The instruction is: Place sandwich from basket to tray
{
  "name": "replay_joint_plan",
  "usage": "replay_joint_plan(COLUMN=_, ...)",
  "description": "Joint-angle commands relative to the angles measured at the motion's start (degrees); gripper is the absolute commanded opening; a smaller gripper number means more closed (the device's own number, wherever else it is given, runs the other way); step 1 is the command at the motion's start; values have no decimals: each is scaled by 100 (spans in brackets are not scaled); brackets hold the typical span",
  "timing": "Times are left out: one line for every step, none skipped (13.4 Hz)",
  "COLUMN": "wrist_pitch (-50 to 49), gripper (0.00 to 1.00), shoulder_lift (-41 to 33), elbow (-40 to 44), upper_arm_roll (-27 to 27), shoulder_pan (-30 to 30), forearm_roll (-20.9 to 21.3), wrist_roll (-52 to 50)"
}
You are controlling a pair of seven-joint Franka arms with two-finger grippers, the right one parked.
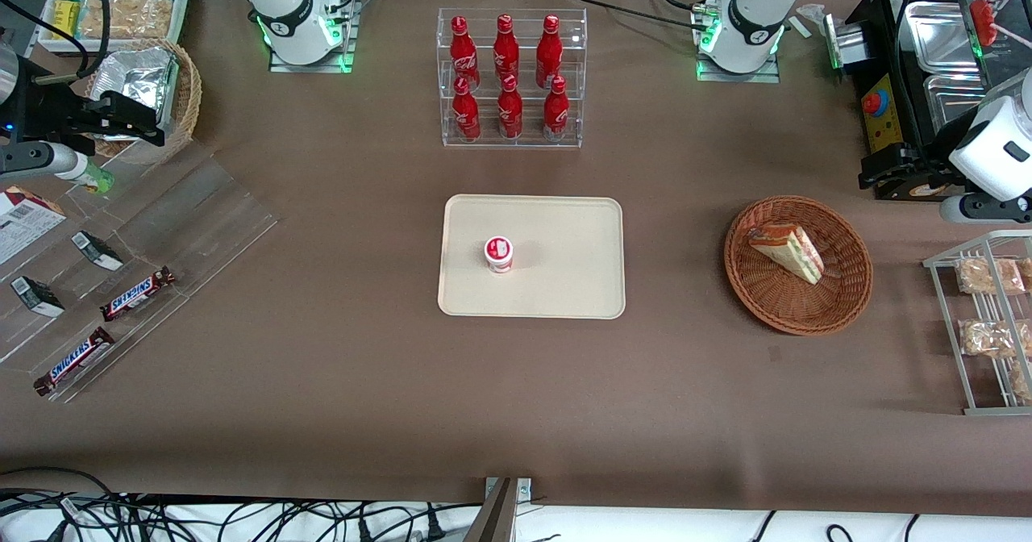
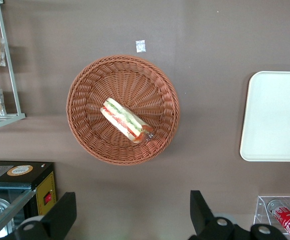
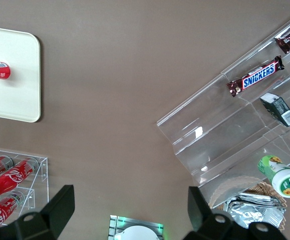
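Brown cloth covers the table (image 1: pixel 339 364). On it the round reddish-brown wicker basket (image 2: pixel 84 127) holds the wrapped triangular sandwich (image 2: pixel 125 120). The left wrist view shows the black gripper (image 2: pixel 132 212), raised above the basket's edge, jaws wide apart. The cream rectangular tray (image 1: pixel 564 284) beside the basket carries a small red-and-white cup (image 1: pixel 499 253); farther from the camera, red bottles (image 1: pixel 506 74) read Coca-Cola.

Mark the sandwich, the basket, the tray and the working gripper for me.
sandwich (image 2: pixel 126 120): left wrist view, on its striped filling side.
basket (image 2: pixel 84 85): left wrist view, on the woven wall.
tray (image 1: pixel 564 235): front view, on bare floor beside the small red-and-white cup.
gripper (image 2: pixel 132 212): left wrist view, between its open fingertips, above the table.
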Motion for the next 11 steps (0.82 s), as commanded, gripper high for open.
replay_joint_plan(wrist_pitch=-186, gripper=100, shoulder_lift=-32, elbow=76, upper_arm_roll=17, shoulder_pan=-29, forearm_roll=-147, wrist_roll=152)
replay_joint_plan(wrist_pitch=-178, gripper=100, shoulder_lift=-23, elbow=76, upper_arm_roll=17, shoulder_pan=-38, forearm_roll=-147, wrist_roll=100)
replay_joint_plan(wrist_pitch=-169, gripper=100, shoulder_lift=-23, elbow=76, upper_arm_roll=17, shoulder_pan=-56, forearm_roll=-147, wrist_roll=73)
replay_joint_plan(wrist_pitch=-152, gripper=100, shoulder_lift=3, elbow=67, upper_arm_roll=8, shoulder_pan=-56, forearm_roll=-147, wrist_roll=21)
replay_joint_plan(wrist_pitch=-134, gripper=100, shoulder_lift=30, elbow=41, upper_arm_roll=-36, shoulder_pan=-64, forearm_roll=-112, wrist_roll=-93)
replay_joint_plan(wrist_pitch=-108, gripper=100, shoulder_lift=38, elbow=-47, upper_arm_roll=-53, shoulder_pan=-65, forearm_roll=-68, wrist_roll=-372)
replay_joint_plan(wrist_pitch=14, gripper=100, shoulder_lift=39, elbow=-300, upper_arm_roll=-54, shoulder_pan=-56, forearm_roll=-24, wrist_roll=-819)
replay_joint_plan(wrist_pitch=328, gripper=100, shoulder_lift=-40, elbow=-607, upper_arm_roll=-54, shoulder_pan=-38, forearm_roll=-24, wrist_roll=-1050)
replay_joint_plan(wrist_pitch=532, gripper=100, shoulder_lift=-101, elbow=-914, upper_arm_roll=-54, shoulder_pan=-38, forearm_roll=-24, wrist_roll=-1200)
replay_joint_plan(wrist_pitch=725, gripper=100, shoulder_lift=-154, elbow=-1161, upper_arm_roll=-54, shoulder_pan=-21, forearm_roll=-24, wrist_roll=-1567)
replay_joint_plan(wrist_pitch=1084, gripper=100, shoulder_lift=-250, elbow=-1512, upper_arm_roll=-54, shoulder_pan=-12, forearm_roll=46, wrist_roll=-2032)
